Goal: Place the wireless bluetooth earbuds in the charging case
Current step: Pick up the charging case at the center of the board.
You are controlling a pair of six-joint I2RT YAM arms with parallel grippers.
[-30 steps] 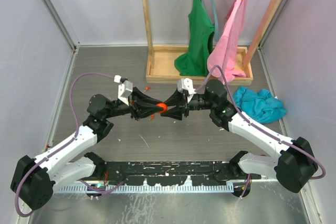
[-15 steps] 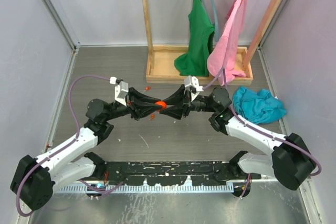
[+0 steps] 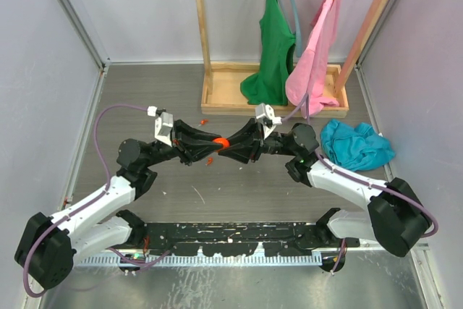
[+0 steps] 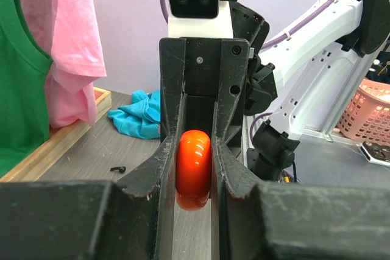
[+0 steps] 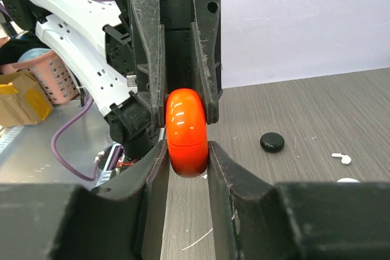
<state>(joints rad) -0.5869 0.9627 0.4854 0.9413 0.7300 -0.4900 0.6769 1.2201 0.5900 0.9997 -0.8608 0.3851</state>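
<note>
Robot lab test cell: plain panel walls (image 3: 145, 5) w/ metal frame (image 3: 72, 16), 2 white arms (image 3: 90, 208) bolted to counter (image 3: 246, 193), purple cables (image 3: 119, 106), wooden rack (image 3: 200, 27) w/ shirts (image 3: 271, 56) at back.

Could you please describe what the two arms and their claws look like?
The left arm and right arm have white shells, black joints and a looping purple cable each. White camera blocks top the wrists. The left claw and right claw are scuffed black, with two tapering fingers.

Bright, even light; glare on charging case (image 5: 186, 132).
</note>
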